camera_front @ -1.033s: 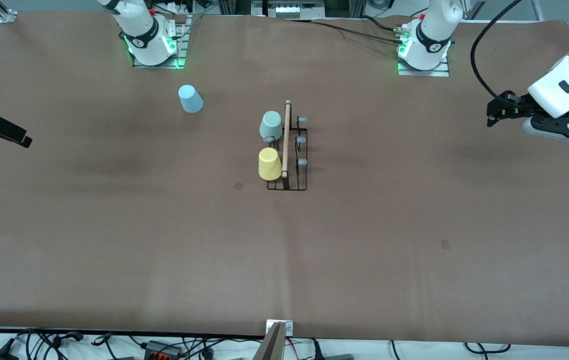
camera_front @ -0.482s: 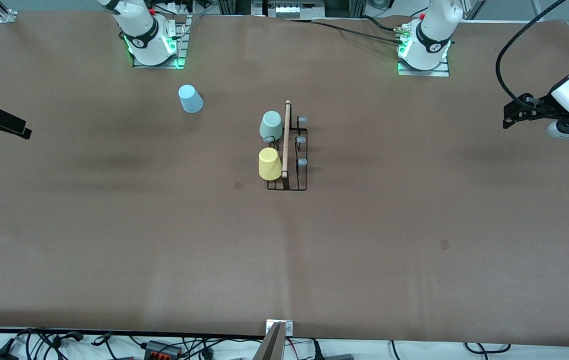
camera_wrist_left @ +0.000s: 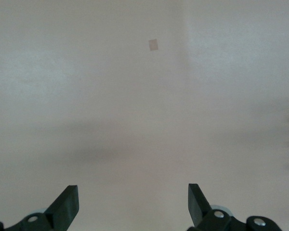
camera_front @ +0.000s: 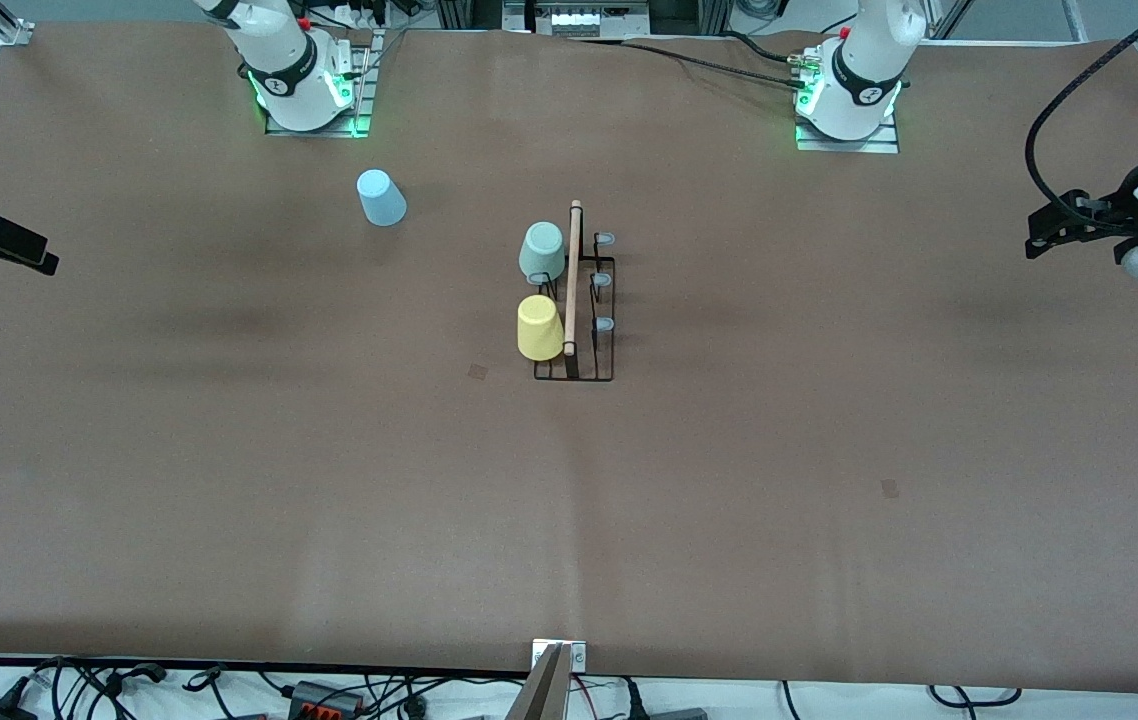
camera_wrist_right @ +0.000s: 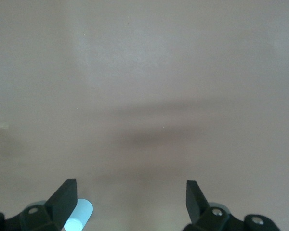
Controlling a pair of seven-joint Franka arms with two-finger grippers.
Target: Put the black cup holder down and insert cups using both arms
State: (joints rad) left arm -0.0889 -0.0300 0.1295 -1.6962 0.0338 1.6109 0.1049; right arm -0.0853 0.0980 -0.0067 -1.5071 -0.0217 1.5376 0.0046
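The black cup holder point(camera_front: 589, 340) stands mid-table, its wooden rod point(camera_front: 572, 280) along the top. A pale green cup point(camera_front: 541, 250) and a yellow cup point(camera_front: 539, 327) sit upside down on its prongs, on the side toward the right arm's end. Three grey-tipped prongs point(camera_front: 602, 282) on the side toward the left arm's end are bare. A light blue cup point(camera_front: 381, 197) point(camera_wrist_right: 79, 216) stands upside down on the table near the right arm's base. My left gripper point(camera_front: 1039, 235) point(camera_wrist_left: 133, 192) hangs open and empty over bare table at the left arm's end. My right gripper point(camera_front: 39, 258) point(camera_wrist_right: 131, 187) is open and empty over the right arm's end.
Both arm bases point(camera_front: 307, 90) point(camera_front: 849, 100) stand on plates at the table's edge farthest from the front camera. Small tape marks point(camera_front: 478, 371) point(camera_front: 890, 488) point(camera_wrist_left: 154, 44) lie flat on the brown tabletop point(camera_front: 729, 450). Cables and a metal bracket point(camera_front: 559, 665) line the edge nearest that camera.
The left arm has drawn back toward its end of the table, away from the holder. The right gripper has barely moved. The cups and the holder have not moved.
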